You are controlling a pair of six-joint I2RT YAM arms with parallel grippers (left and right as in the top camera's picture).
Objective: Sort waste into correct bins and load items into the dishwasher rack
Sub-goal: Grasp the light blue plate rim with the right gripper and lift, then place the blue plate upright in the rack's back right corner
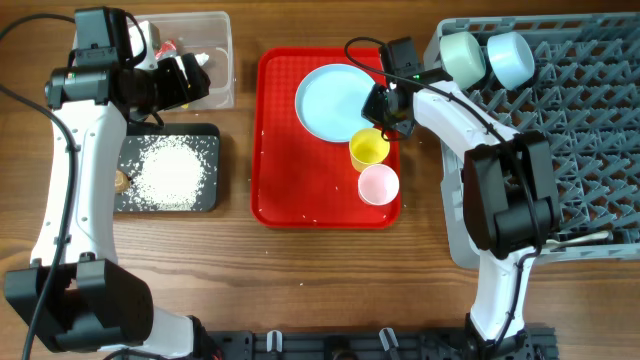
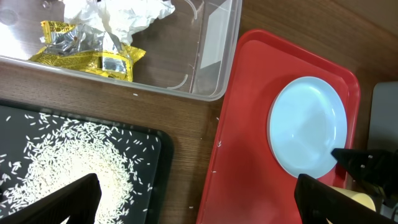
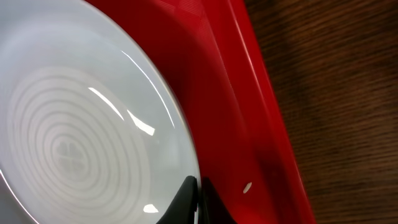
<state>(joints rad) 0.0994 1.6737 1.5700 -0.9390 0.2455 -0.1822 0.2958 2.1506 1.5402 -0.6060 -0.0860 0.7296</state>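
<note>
The light-blue plate (image 1: 330, 100) lies flat in the far half of the red tray (image 1: 280, 190). At the plate's right rim the right pincer (image 3: 194, 198) is drawn narrow, its tips pinched onto the plate's edge (only the very tips show in the wrist view). Just nearer on the red tray, the yellow cup (image 1: 369, 148) stands touching the plate's near-right edge, and the pale-pink cup (image 1: 378, 184) sits just beside it toward the tray's near-right corner.

Right of the red tray, the grey rack (image 1: 590, 150) carries two light-blue bowls (image 1: 463, 57) side by side in its far-left corner.

Left of the red tray, the clear tub (image 2: 211, 37) holds crumpled white tissue (image 2: 118, 15) and yellow wrappers (image 2: 81, 46). Nearer than the tub, the black tray (image 1: 210, 200) bears a spread of white rice (image 1: 170, 168) with a brown bit (image 1: 122, 181) at its left edge. The left pincer (image 2: 196, 208) hangs spread wide and empty above the near part of the tub.
</note>
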